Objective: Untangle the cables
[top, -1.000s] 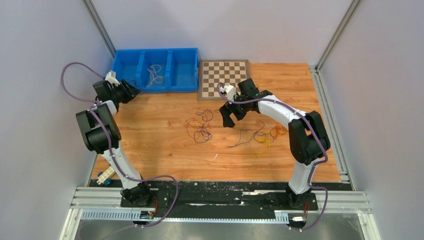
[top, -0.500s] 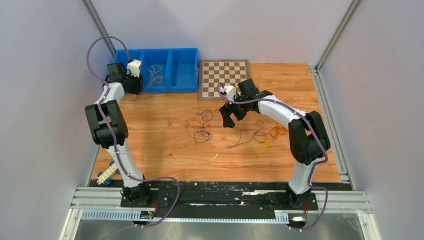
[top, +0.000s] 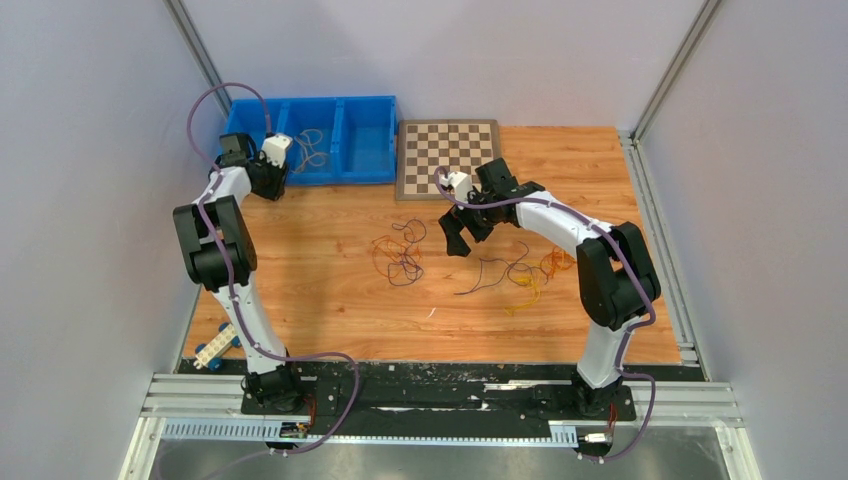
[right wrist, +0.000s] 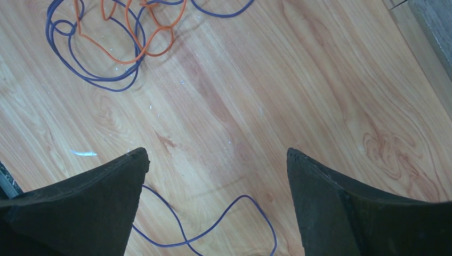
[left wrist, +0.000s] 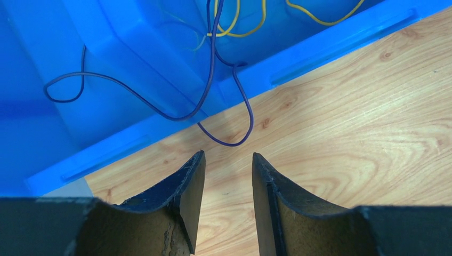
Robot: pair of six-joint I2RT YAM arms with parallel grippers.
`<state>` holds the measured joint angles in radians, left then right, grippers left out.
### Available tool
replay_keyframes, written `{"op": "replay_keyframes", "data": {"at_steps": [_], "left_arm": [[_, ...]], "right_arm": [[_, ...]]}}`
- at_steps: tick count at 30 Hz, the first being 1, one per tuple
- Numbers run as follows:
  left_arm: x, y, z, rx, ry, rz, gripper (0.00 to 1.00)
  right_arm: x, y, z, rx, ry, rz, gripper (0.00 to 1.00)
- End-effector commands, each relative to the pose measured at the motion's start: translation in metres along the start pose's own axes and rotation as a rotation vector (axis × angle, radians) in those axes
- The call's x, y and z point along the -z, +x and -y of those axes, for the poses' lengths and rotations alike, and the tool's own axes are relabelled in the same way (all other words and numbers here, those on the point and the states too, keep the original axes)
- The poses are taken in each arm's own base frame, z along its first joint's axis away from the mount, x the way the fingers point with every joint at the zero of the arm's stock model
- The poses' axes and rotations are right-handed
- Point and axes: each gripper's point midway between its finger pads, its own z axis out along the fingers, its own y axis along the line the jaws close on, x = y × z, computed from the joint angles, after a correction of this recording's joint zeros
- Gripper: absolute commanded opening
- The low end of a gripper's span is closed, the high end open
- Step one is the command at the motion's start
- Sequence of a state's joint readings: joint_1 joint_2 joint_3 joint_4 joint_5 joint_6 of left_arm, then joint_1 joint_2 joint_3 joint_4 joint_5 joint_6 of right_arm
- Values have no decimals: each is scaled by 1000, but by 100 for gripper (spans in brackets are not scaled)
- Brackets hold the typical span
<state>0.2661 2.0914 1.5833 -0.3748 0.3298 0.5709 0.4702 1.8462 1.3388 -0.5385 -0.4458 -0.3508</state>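
Cables (top: 400, 255) tangle on table (top: 320, 300); purple cable (left wrist: 249, 118) overhangs blue bin (left wrist: 330, 45).

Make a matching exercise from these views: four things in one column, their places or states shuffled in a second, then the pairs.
1. purple cable
2. orange cable
3. chessboard
4. right pincer

a. wide open above the table
b. draped over the blue bin rim
c. lying in loops on the table
d. flat beside the bin, at the far edge

Pairs: 1-b, 2-c, 3-d, 4-a
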Motion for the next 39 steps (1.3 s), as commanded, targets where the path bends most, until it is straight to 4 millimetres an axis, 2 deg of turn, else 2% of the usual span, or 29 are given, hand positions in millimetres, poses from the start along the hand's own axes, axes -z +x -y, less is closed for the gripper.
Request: {"op": "replay_keyframes", "data": {"at_steps": [1,8,14,18,23,26,30,36,39], "left_arm": [[-6,-17,-5,-68,-22,49,47],[-21,-21,-3,-90,-63,35,45],[-27,-26,1,-107,-82,61,46],[-31,-27,-4,-112,-119,61,44],[-31,-28,-14,-100,-203,65,30],[-25,-36,-20,-84,-246,99,18],[-14,-41,-17,-76,-250,130,0],[15,-56,-12,-73,-248,204,0],[36,-66,-21,-20,-259,243,0]], "right_arm": [[8,-12,0,33,14,31,100],[7,-12,1,33,20,29,100],[6,-10,1,34,21,24,100],[6,-9,1,30,19,22,100],[6,-8,0,26,18,22,100],[6,-8,0,25,17,21,100],[6,-7,-1,25,15,20,100],[8,-4,0,26,21,17,100],[10,-2,-2,25,21,16,100]]}}
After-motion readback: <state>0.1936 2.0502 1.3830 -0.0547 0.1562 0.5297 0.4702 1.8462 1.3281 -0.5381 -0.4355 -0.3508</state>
